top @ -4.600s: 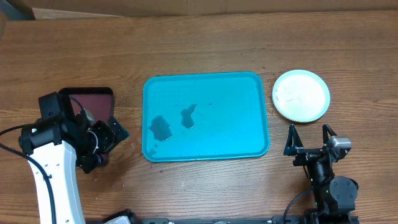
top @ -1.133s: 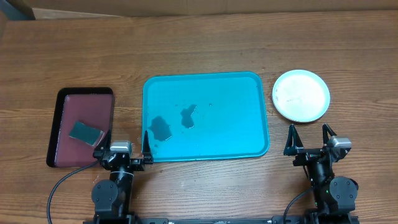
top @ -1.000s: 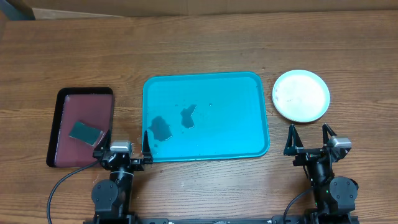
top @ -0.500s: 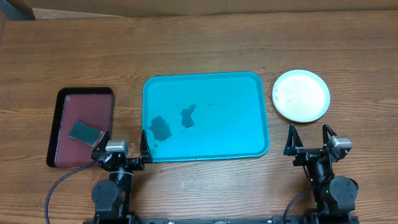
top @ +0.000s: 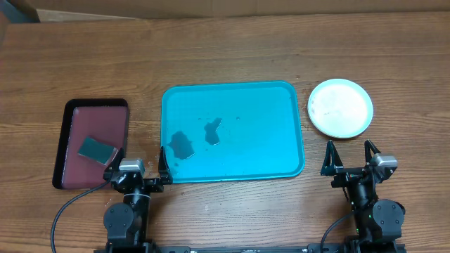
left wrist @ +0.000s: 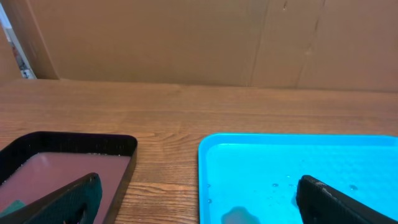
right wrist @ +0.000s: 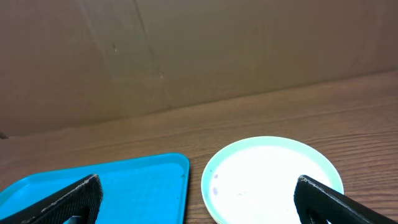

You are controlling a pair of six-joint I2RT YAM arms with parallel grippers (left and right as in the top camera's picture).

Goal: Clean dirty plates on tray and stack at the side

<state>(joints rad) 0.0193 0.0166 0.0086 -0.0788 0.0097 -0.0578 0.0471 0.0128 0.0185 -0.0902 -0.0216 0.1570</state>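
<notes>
Crosswise, tray (top: 233, 131) with long axis left-to-right (plates (top: 341, 107) beyond right end); left tool (top: 137, 156), right tool (top: 348, 146) both apart.

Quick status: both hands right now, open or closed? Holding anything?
Left hand: open, holding nothing.
Right hand: open, holding nothing.
</notes>
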